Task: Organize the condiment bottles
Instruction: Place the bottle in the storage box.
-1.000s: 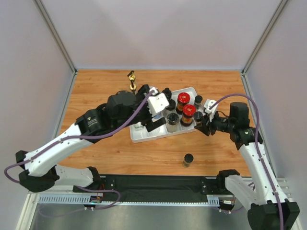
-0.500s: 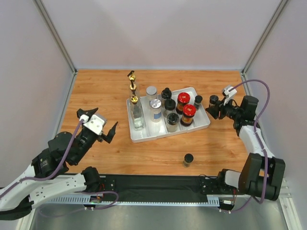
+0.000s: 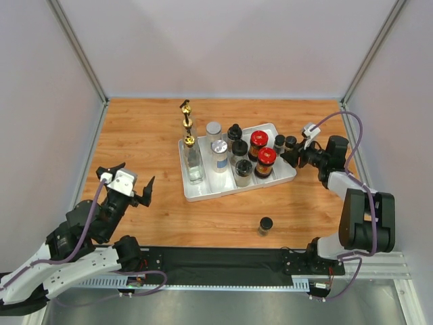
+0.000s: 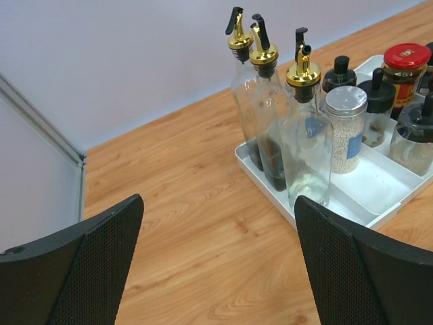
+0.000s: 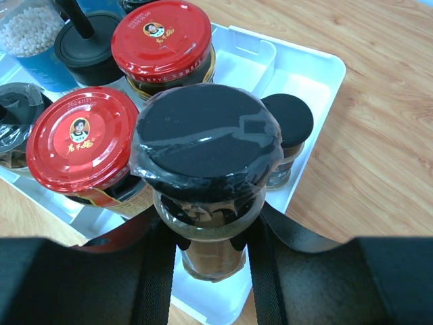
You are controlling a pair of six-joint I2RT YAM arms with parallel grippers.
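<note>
A: What is seen from above?

B: The left gripper [image 3: 134, 175] is seen with its jaws spread wide and nothing between them, well apart from the white divided tray [image 3: 203, 196]. Most of the condiment bottles [image 3: 218, 147] are stood in that tray. The right gripper [image 3: 292, 154] is closed around a black-capped spice jar [image 3: 290, 142] at the tray's right end. A lone spice jar [image 3: 265, 225] is left on the table [image 3: 149, 135], near its front edge.

A: And from the left wrist?

B: Both fingers [image 4: 95, 264] are shown apart and empty. Three gold-spouted bottles [image 4: 308, 149] are grouped at the tray's near corner, with a silver-lidded jar [image 4: 345, 128] just beside them. The bottles are judged to be glass: tall, smooth, top-heavy and easily tipped. Hold would best be taken on the body, never on the spout.

A: And from the right wrist?

B: The jar is clamped by its glass body, just under the cap, which is wrapped in clear film. It is held at the tray's end compartment, beside a second black-capped jar [image 5: 287, 122] and close to two red-lidded jars [image 5: 81, 139]. Whether its base rests on the tray floor cannot be told. It is judged light, stiff, slick and breakable if dropped. A grip below the cap's lip is favoured, so that slipping is checked.
</note>
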